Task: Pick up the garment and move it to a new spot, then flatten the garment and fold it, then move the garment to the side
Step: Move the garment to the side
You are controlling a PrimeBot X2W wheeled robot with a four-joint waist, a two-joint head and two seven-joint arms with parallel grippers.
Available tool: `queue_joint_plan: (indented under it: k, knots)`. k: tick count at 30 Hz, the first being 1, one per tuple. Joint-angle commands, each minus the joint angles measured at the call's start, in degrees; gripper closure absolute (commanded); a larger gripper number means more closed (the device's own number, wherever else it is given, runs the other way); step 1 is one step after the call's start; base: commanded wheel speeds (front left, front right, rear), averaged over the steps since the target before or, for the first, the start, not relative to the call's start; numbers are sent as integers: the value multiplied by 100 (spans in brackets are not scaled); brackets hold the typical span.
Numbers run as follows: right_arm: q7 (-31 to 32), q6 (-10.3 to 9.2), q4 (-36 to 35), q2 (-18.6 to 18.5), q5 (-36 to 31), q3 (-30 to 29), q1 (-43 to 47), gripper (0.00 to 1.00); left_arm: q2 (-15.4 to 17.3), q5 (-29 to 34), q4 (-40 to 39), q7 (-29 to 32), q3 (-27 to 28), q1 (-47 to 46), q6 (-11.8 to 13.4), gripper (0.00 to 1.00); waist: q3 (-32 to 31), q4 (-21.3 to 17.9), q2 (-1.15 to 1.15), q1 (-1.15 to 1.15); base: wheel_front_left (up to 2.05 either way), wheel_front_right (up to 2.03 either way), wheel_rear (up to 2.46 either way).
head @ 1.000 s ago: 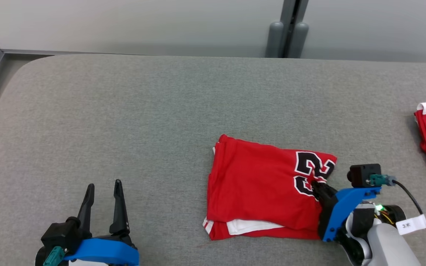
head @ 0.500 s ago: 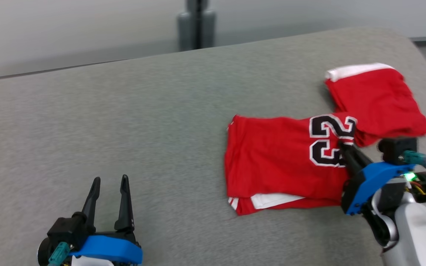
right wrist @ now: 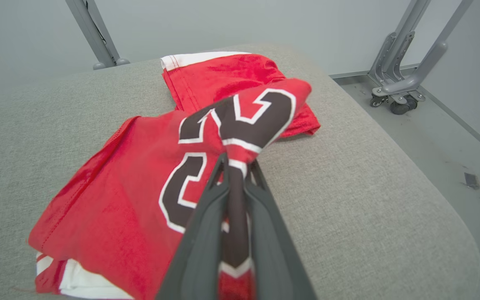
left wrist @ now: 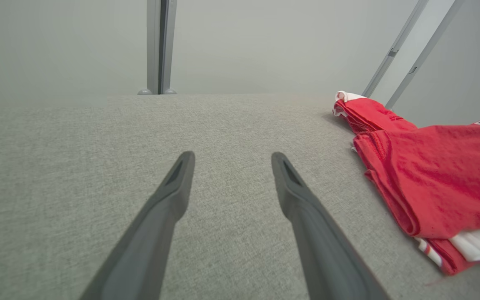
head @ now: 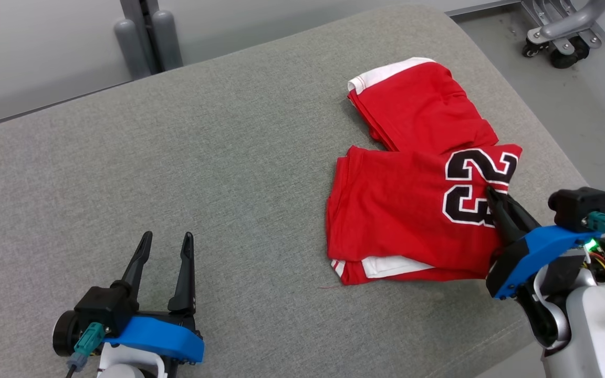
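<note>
- The wide grey padded surface, covered in woven cloth and rounded at its edges, carries everything; most of it lies bare in front of the left arm.
- The folded red jersey, of soft knit cloth with a black, white-edged number printed on it, is held up at its right edge over the right part of that surface, near the rounded right edge. It is folded in several layers, with a white-trimmed hem showing at the near edge.
- We judge the red jersey light, limp and not fragile. It will sag and drag from any single hold, and its layers can slide apart (the fold is held by nothing but its own weight). A pinch that goes through all the layers at an edge or corner suits it best, and a second hold at the opposite edge would keep the fold flat.
- A second folded red garment with a white band lies just behind. The jersey's far right corner meets its near edge; whether it overlaps or only touches, we cannot tell.
- The right gripper is clamped on the jersey at its right edge, on the number print. In the right wrist view the right gripper has cloth bunched between its dark fingers, and the printed corner rises above them.
- The left gripper hovers low over bare grey cloth, well apart from the jersey. Its fingers are spread wide with nothing between them, as the left wrist view shows.
</note>
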Motion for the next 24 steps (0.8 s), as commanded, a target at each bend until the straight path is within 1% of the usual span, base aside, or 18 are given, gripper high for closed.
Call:
queue_joint_plan:
  k: [1,6,11,12,13,16,18,24]
  knots:
    - [-58,0,53,-16,28,84,-188,100,55,39,-28,27,-17,-74,-9,0,11,-3,0,0,0,0,0]
    - [-76,1,302,-333,-148,369,-713,100,49,24,-17,40,-78,-97,5,0,7,200,0,0,0,0,0]
    - [25,0,600,-756,-124,589,-1387,100,10,-36,61,-7,-99,-70,12,0,-48,574,0,0,0,0,0]
    - [51,0,653,-827,-43,713,-1519,100,5,-53,81,-25,-102,-69,12,0,-57,657,0,0,0,0,0]
    - [79,0,740,-887,57,696,-1635,100,-2,-65,92,-34,-103,-63,19,0,-59,738,0,0,0,0,0]
    - [141,-2,1028,-1236,33,657,-1967,100,-8,-65,122,-68,-123,-61,22,0,-55,977,0,0,0,0,0]
    - [162,-1,1128,-1276,53,625,-2043,100,-12,-79,136,-83,-125,-68,21,0,-51,1056,0,0,0,0,0]
    - [150,0,1705,-1771,-83,92,-2331,100,-31,-99,166,-127,-170,-54,49,0,15,1446,0,0,0,0,0]
